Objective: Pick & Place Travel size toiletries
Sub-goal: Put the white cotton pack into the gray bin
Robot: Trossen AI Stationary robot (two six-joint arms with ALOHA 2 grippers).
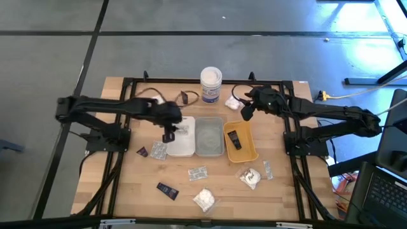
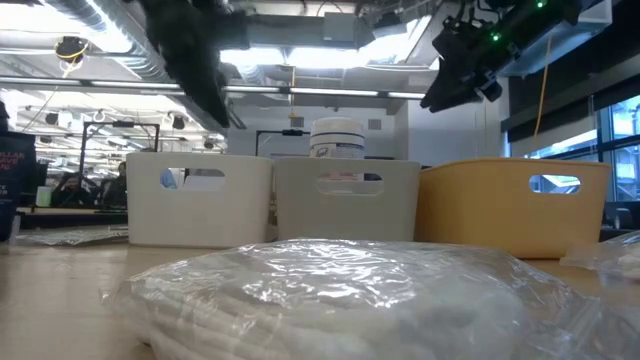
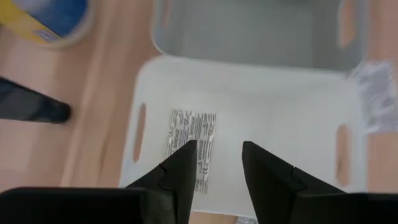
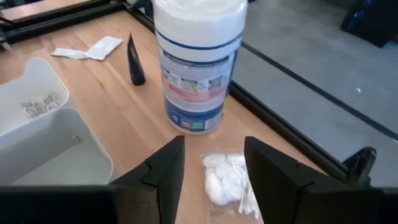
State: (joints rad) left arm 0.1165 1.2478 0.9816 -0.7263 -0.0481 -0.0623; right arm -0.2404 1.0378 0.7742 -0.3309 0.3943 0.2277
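My left gripper (image 1: 168, 135) (image 3: 217, 146) is open above the white tray (image 1: 184, 149), where a printed sachet (image 3: 189, 140) lies flat on the floor. My right gripper (image 1: 247, 112) (image 4: 214, 143) is open beyond the orange tray's far end, over a white wrapped bundle (image 4: 227, 180) (image 1: 232, 102) lying on the table. A black tube (image 1: 234, 138) lies in the orange tray (image 1: 250, 152). More sachets (image 1: 198, 172) (image 1: 158, 151), bundles (image 1: 204, 200) (image 1: 250, 177) and a black tube (image 1: 168, 189) lie on the near part of the table. Another black tube (image 4: 135, 62) lies at the far edge.
The tall white tub with a blue label (image 1: 211, 84) (image 4: 199, 62) stands at the far edge, close to my right gripper. The grey tray (image 1: 209, 121) sits between the white and orange ones. In the low view a wrapped bundle (image 2: 350, 290) fills the foreground.
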